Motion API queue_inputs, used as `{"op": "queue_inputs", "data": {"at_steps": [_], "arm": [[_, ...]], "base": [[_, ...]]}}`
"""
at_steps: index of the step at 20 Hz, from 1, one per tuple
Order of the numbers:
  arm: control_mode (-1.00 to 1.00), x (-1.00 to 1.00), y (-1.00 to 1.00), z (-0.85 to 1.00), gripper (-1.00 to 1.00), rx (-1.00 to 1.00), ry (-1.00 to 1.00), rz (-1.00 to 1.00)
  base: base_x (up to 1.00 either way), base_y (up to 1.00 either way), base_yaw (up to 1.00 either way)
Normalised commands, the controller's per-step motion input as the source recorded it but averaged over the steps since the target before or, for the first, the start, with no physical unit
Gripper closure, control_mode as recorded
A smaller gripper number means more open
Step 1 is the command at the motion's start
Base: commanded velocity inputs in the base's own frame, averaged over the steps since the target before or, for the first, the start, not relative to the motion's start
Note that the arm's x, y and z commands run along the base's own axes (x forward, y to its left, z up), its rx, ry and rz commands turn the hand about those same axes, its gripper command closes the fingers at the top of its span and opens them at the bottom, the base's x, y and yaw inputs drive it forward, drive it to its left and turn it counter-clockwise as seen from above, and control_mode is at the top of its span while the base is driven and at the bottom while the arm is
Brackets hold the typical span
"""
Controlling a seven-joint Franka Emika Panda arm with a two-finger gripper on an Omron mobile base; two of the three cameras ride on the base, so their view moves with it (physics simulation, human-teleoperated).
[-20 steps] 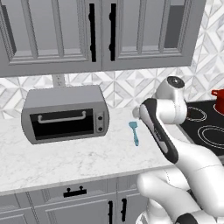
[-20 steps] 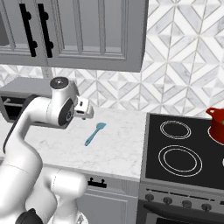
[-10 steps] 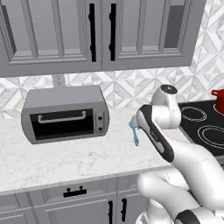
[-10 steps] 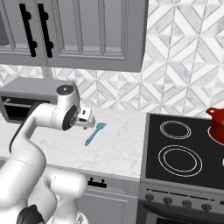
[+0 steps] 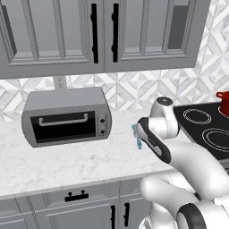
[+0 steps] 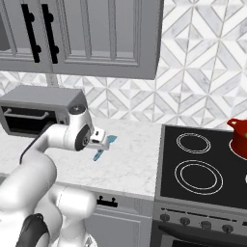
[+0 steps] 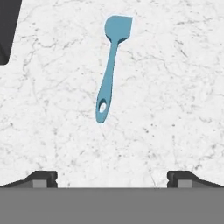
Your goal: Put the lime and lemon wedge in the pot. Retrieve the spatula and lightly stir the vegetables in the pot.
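A white marble counter (image 7: 175, 87) runs under grey cabinets, with a toaster oven (image 5: 67, 117) at the left and a black stove (image 6: 202, 166) at the right. The spatula (image 7: 110, 65) lies flat on the bare stone between them, well apart from both, its blade pointing toward the wall and its handle end, with the hanging hole, toward the gripper (image 7: 112, 177), which hovers above it with fingers spread wide and nothing between them. It looks light and slim, likely stiff along the handle with a softer blade; lying so low, it may slide on the smooth stone as the jaws close. The mid-handle seems the best place to pinch, across its narrow width. There is open room all round it. The pot (image 6: 238, 135) sits on the stove's far right, well away, so the carry crosses the counter edge and the burners.
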Motion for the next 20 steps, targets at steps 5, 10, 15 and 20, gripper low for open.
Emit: {"op": "queue_inputs", "data": {"at_steps": [5, 10, 15, 20], "arm": [[-1.00, 0.24, 0.00, -0.28, -1.00, 0.01, 0.02, -0.01], [-1.00, 0.18, 0.00, -0.15, -1.00, 0.01, 0.06, 0.00], [-1.00, 0.27, 0.01, -0.19, -1.00, 0.00, 0.08, -0.01], [-1.00, 0.28, 0.00, -0.29, -1.00, 0.00, 0.03, 0.00]], "base": [[0.00, 0.00, 0.00], [0.00, 0.00, 0.00], [0.00, 0.00, 0.00], [0.00, 0.00, 0.00]]}}
